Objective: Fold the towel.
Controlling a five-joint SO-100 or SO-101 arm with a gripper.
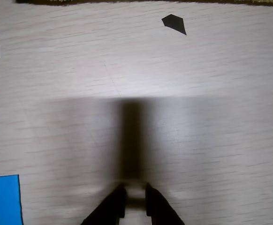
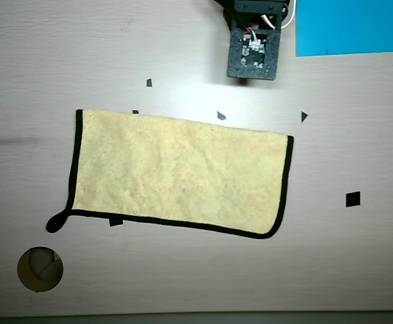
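Observation:
The towel (image 2: 179, 174) is pale yellow terry cloth with black edging on its left, bottom and right sides. It lies flat on the table in the overhead view, with its small black loop (image 2: 55, 222) at the lower left corner. In the wrist view only a strip of its edge (image 1: 141, 2) shows along the top. My gripper (image 1: 135, 187) enters the wrist view from the bottom, almost shut with a narrow slit and holding nothing, above bare table. In the overhead view the arm's wrist block (image 2: 252, 50) sits above the towel's top edge, apart from it, and hides the fingers.
A flat blue sheet (image 2: 352, 27) lies at the top right in the overhead view and at the lower left in the wrist view (image 1: 3, 199). Small black tape marks (image 2: 352, 199) dot the wooden table. A round hole (image 2: 40, 268) is at the lower left.

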